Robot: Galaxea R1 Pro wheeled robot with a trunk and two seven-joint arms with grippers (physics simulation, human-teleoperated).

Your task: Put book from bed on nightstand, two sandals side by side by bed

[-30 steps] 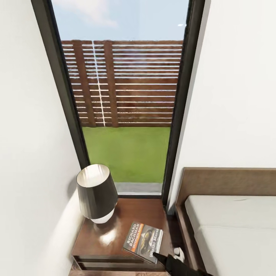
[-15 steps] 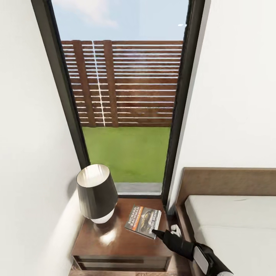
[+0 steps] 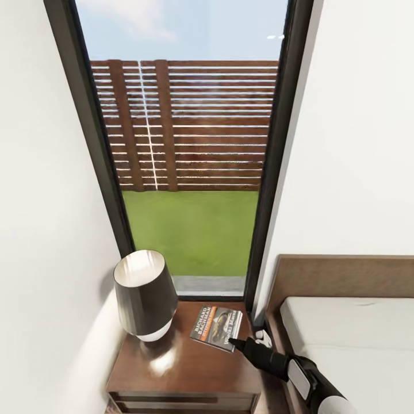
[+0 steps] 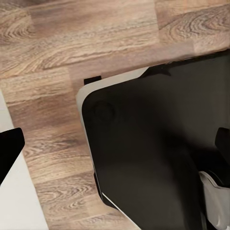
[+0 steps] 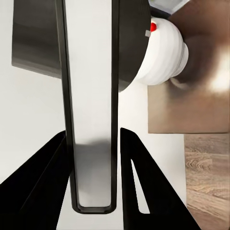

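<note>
Book placement under way: the small dark paperback book with the orange band (image 3: 217, 328) is held in the air above the glossy reddish-brown wooden nightstand (image 3: 172, 374), beside the dark-shaded lamp (image 3: 144, 296). Right tool (image 3: 237, 344) stays closed on the book's near corner, the cover edge between its black fingers (image 5: 43, 187). Lowering and release remain; judged next, the sandals. Pale-grey mattress bed (image 3: 351, 333) adjoins.
</note>
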